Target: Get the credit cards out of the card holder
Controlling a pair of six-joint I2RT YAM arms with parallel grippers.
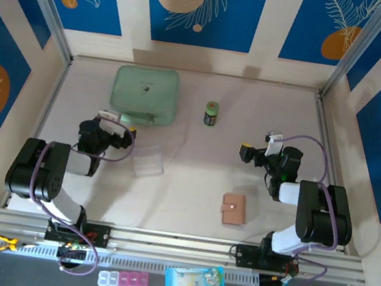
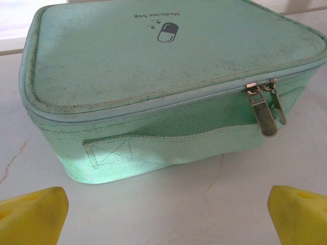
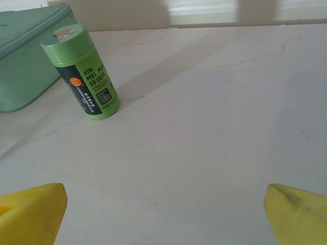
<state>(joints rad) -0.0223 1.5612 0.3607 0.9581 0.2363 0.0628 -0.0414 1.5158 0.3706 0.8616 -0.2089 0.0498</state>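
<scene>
Salmon-pink card holder (image 1: 233, 209): closed, flat, beside right arm (image 1: 316, 221); credit cards presumably inside. Left gripper (image 2: 164, 217), right gripper (image 3: 164, 217): wide open, empty. We should pin it with one, unfold with other.

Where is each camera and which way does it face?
Top external: above and behind the bases, looking down on the table; both arms show.
Left wrist: on the left arm, facing the mint case; yellow fingertips show.
Right wrist: on the right arm, facing the bottle; yellow fingertips show.
Shared: all three see the case.
</scene>
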